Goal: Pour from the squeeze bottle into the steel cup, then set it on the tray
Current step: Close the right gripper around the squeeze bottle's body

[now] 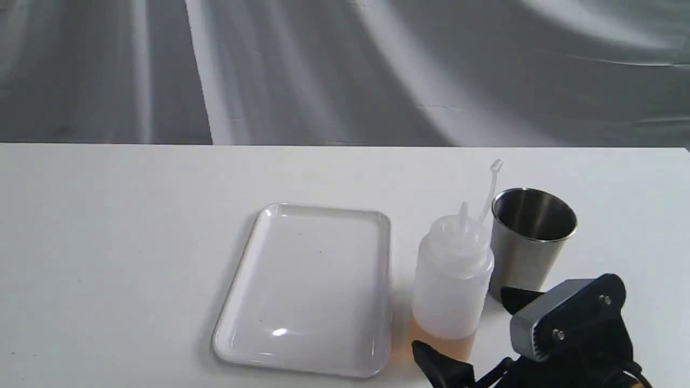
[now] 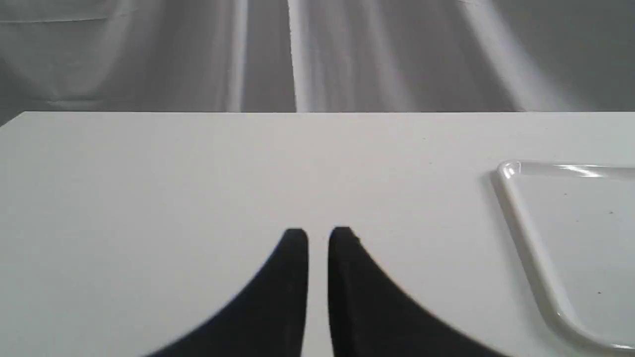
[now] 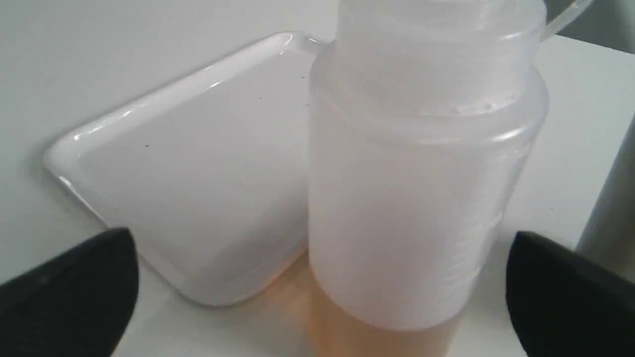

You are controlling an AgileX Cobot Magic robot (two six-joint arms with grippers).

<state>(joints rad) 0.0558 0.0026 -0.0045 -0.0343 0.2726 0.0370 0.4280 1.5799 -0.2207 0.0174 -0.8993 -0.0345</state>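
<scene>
My right tool is spread wide around the squeeze bottle and grips nothing yet. The bottle stands upright on the worktop, with the tray to its left and the steel cup just beside it on the right. If I close off-centre, I risk nudging the cup or tipping the bottle, and a hard squeeze could squirt liquid. My left tool is nearly closed and empty.

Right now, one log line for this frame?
phase: pre-grasp | right tool: open, flanking upright translucent white squeeze bottle | left tool: shut | brushed steel cup: upright beside bottle | glossy white rectangular tray: unloaded
</scene>
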